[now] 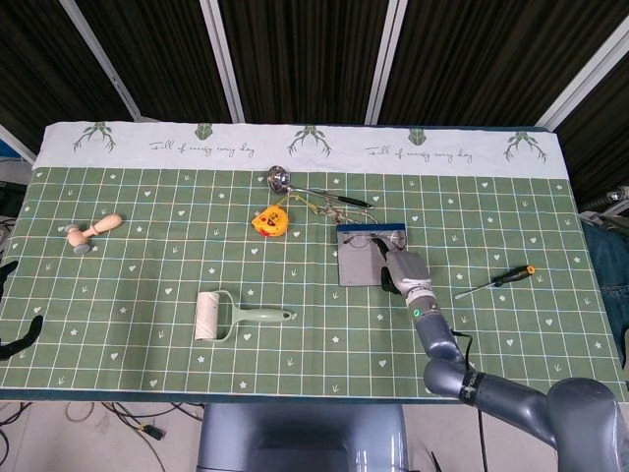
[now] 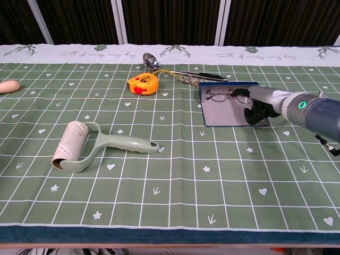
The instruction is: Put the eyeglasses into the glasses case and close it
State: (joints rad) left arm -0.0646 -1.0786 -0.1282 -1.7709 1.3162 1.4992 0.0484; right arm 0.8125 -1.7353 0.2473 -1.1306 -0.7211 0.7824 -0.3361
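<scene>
Green cloth [image 2: 159,212] | eyeglasses [image 2: 226,95] on glasses case [image 2: 226,112] | right hand [image 2: 258,106] touching

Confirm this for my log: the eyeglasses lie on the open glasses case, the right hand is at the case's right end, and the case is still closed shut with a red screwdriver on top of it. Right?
Not quite: the case is open, not shut, and the screwdriver is not on the glasses case; the head view shows it on the table to the right, apart from it. The eyeglasses do lie on the case, with the right hand at its right end.

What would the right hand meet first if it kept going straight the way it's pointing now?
Probably the eyeglasses: the right hand points across the open glasses case toward them, and its fingers look right at the frame. Whether they touch cannot be told.
</scene>
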